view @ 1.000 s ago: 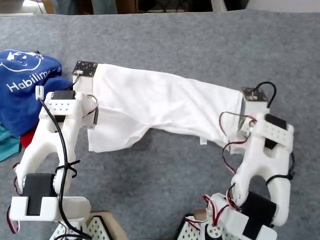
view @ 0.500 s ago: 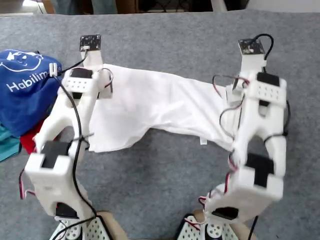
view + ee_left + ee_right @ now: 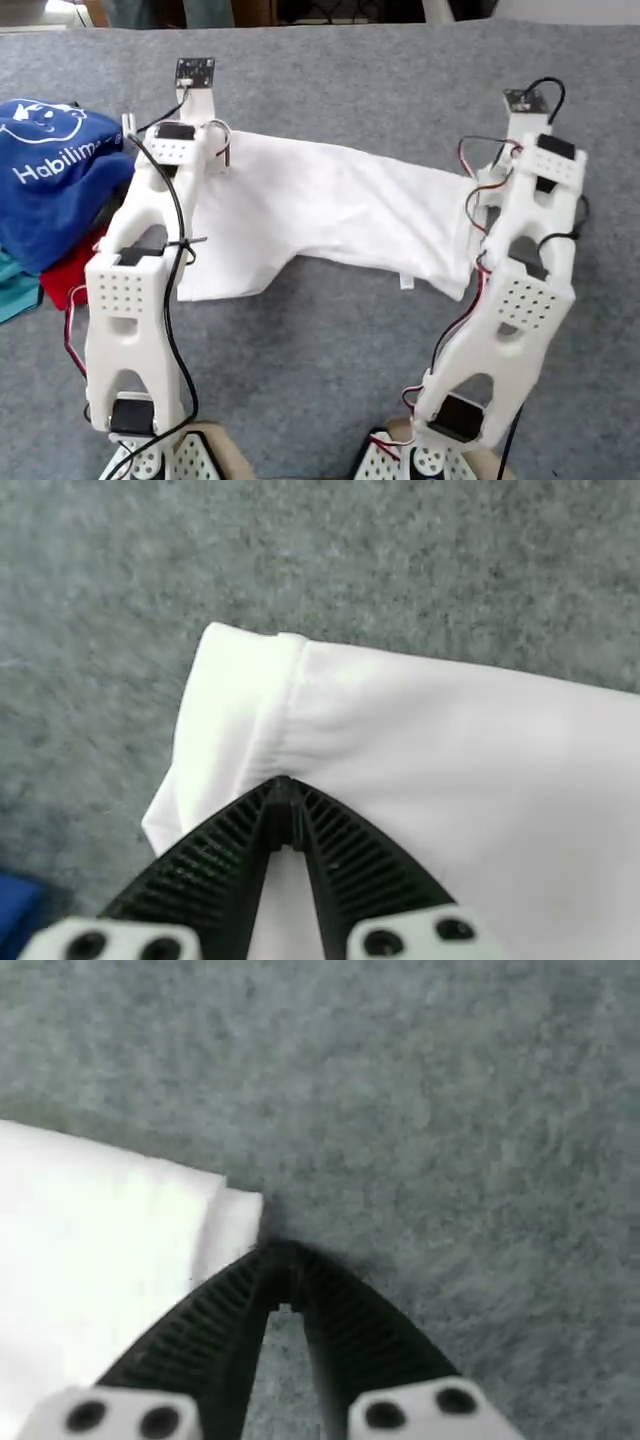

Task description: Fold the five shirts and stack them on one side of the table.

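Note:
A white shirt [image 3: 330, 205] lies spread across the middle of the grey table [image 3: 350, 70]. My left arm [image 3: 150, 230] stretches over its left end, my right arm [image 3: 525, 240] over its right end. My left gripper [image 3: 283, 785] is shut, its tips resting on the white shirt [image 3: 450, 740] just behind a folded corner. My right gripper [image 3: 283, 1252] is shut too, its tips meeting at the edge of the white shirt [image 3: 100, 1220] by its corner, with bare table beyond.
A pile of other shirts sits at the table's left edge: a blue one [image 3: 50, 165] on top, red [image 3: 65, 280] and teal [image 3: 12, 292] cloth under it. Open grey table lies beyond the white shirt and at the front middle.
Both arms have stretched out toward the far side of the table. The white shirt's far corners have shifted slightly with the grippers; its body stays where it was.

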